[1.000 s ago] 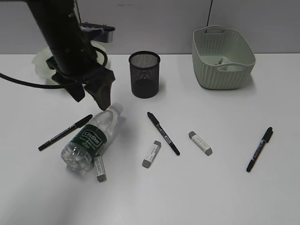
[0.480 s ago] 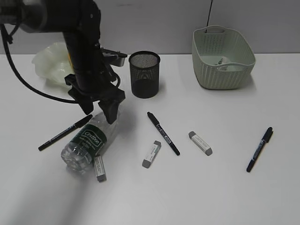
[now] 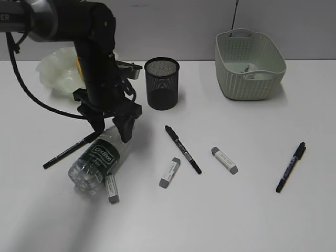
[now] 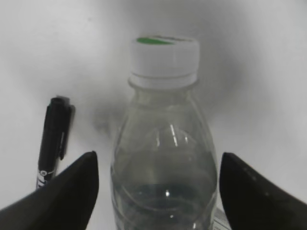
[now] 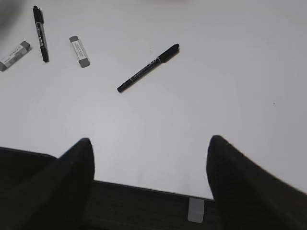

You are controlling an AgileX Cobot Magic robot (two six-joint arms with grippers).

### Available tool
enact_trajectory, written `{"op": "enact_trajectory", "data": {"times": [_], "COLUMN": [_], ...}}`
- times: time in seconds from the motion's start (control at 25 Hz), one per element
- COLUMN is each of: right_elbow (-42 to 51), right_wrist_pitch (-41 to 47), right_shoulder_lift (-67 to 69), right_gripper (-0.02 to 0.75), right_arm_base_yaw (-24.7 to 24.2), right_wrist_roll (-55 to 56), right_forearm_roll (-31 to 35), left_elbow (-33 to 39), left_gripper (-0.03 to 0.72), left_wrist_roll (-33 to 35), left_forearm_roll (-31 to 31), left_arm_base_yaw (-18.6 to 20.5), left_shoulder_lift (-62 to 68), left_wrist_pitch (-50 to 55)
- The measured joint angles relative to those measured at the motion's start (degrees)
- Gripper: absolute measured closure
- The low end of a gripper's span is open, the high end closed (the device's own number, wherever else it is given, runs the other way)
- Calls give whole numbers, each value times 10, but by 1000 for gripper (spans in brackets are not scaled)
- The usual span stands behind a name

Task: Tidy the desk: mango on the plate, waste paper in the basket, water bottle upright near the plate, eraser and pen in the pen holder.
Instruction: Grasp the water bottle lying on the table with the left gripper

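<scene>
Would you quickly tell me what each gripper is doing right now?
Left gripper: open, fingers either side of the lying bottle, not gripping.
Right gripper: open, empty.

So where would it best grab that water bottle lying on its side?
Probably the clear shoulder just below the white cap of the water bottle, from above. The bottle lies flat, and the open left gripper already straddles that narrower part, one finger on each side.

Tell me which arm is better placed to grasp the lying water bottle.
Left. The left gripper is open astride the water bottle near its cap, while the right gripper hangs over bare desk.
</scene>
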Motion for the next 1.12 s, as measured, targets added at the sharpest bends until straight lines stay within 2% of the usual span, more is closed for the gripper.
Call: {"op": "enact_trajectory", "data": {"times": [0.84,1.04,1.12], "right_elbow": [0,0,0], "right_wrist_pitch": [0,0,0], "right_shoulder_lift": [0,0,0], "right_gripper": [162,162,162], "right_arm_base_yaw": [0,0,0], "right_wrist_roll": [0,0,0], "right_forearm_roll": [-1,-1,-1], "left_elbow": [-2,-2,-2], "left_gripper": [100,178,180], "left_wrist_roll": [-7,-9,-9], "left_forearm_roll": [4,4,3], "left_arm_base_yaw": [-9,-10,-10], "left_shoulder_lift": [30,30,30], "left_wrist_pitch": [-1,-1,-1]}}
